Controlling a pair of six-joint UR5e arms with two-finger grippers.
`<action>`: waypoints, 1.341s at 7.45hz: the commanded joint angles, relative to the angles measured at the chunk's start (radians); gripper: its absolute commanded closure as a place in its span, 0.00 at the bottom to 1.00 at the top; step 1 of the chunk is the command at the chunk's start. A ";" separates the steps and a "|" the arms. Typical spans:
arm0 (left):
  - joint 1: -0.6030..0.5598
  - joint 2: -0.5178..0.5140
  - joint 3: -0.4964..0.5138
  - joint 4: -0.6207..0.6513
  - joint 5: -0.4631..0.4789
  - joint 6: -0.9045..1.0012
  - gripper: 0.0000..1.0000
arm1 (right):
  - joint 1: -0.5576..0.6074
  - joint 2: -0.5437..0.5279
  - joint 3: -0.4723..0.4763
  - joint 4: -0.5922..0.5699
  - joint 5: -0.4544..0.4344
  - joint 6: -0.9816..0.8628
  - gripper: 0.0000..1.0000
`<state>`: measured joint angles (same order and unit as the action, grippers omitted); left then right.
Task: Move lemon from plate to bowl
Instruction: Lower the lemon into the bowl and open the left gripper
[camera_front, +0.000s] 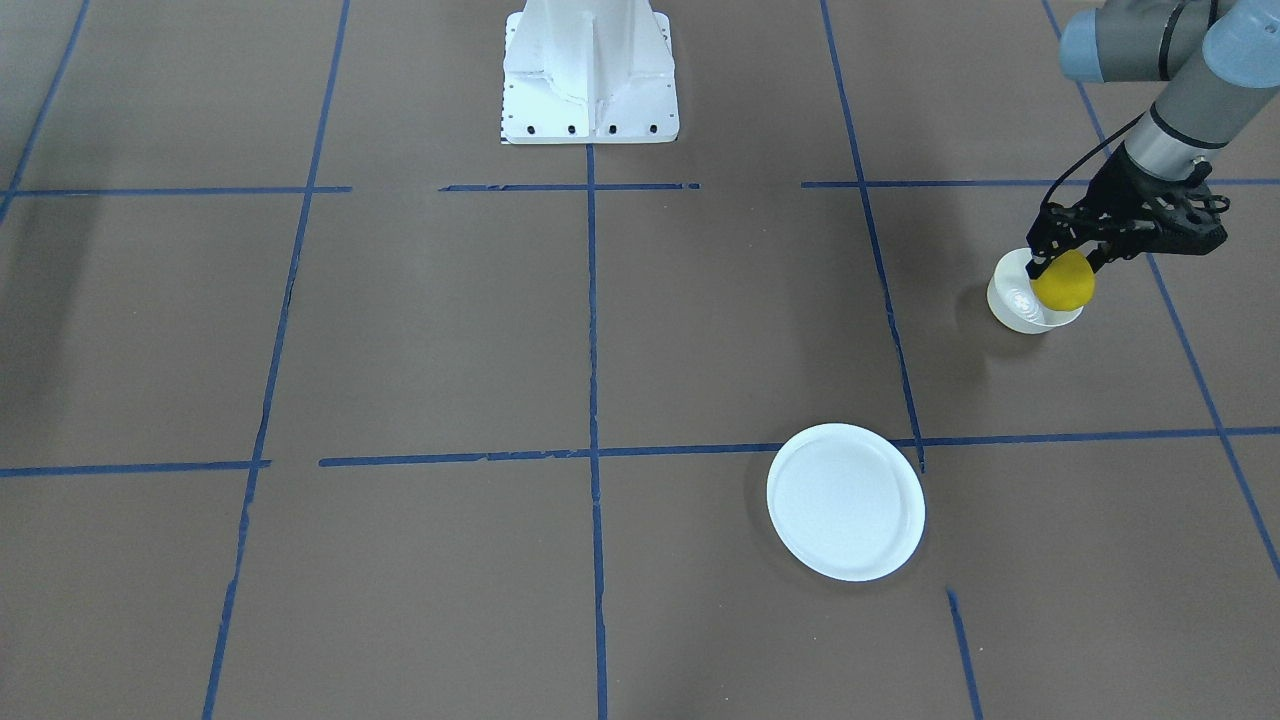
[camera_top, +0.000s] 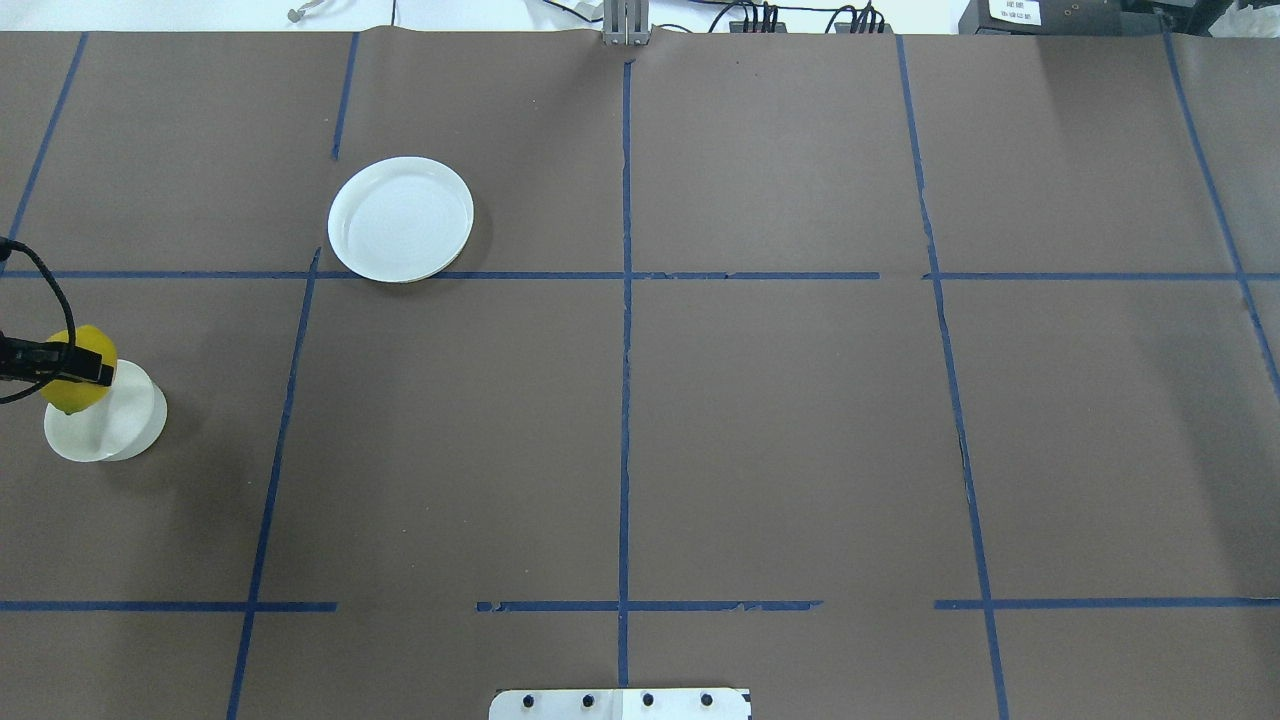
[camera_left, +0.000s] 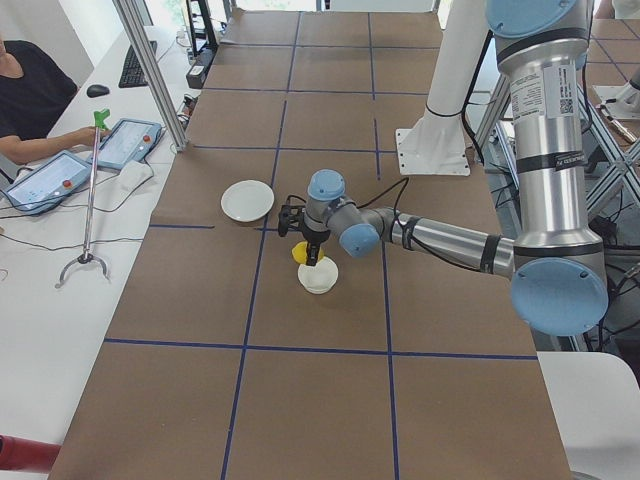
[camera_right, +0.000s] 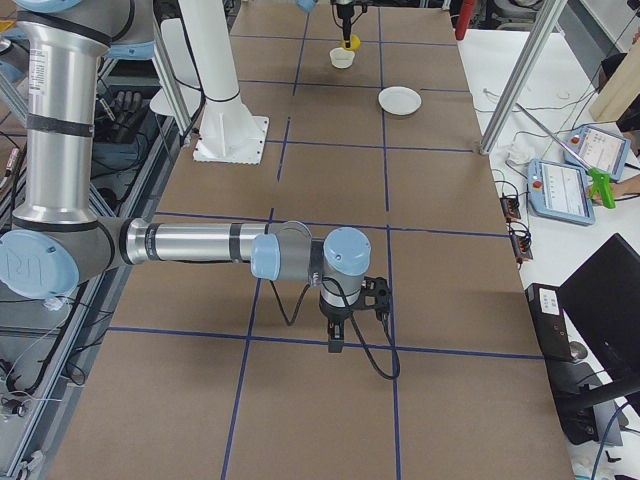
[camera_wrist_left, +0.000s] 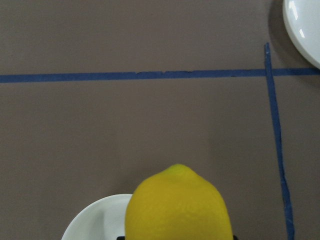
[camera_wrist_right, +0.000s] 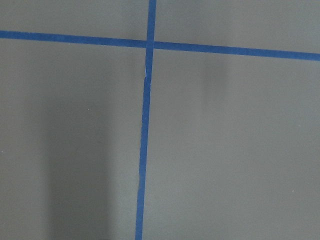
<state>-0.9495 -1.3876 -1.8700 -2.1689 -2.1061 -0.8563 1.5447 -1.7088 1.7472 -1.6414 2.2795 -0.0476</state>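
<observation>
The robot's left gripper (camera_front: 1065, 265) clamps the lemon (camera_front: 1063, 283) between its two black fingers, closed only as far as the fruit's width, and holds it over the rim of the bowl (camera_front: 1015, 300) near the table's (camera_front: 450, 330) left end. The wrist view shows the lemon's pointed tip facing away from the camera, with the bowl's edge under it, though whether fruit and bowl touch cannot be told. The plate (camera_front: 845, 502) lies well apart from the bowl, its edge on a crossing of the blue tape lines (camera_front: 592, 300) that grid the brown surface. The white robot's base (camera_front: 590, 70) stands at the table's middle edge. The right gripper (camera_right: 336, 345) hangs low over the tape at the table's opposite end, and how far it is open cannot be told. Two teach pendants (camera_left: 125, 143) rest on a side desk.
</observation>
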 joint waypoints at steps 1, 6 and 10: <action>0.006 0.010 0.026 -0.017 0.000 0.003 1.00 | 0.000 0.000 0.000 0.000 0.000 0.000 0.00; 0.006 0.005 0.025 -0.015 -0.002 0.006 0.00 | 0.000 0.000 0.000 0.000 0.000 0.000 0.00; -0.024 -0.045 0.006 0.023 -0.014 0.162 0.00 | 0.000 0.000 0.000 0.000 0.000 0.000 0.00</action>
<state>-0.9530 -1.4185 -1.8575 -2.1675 -2.1191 -0.7870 1.5447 -1.7089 1.7472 -1.6414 2.2795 -0.0476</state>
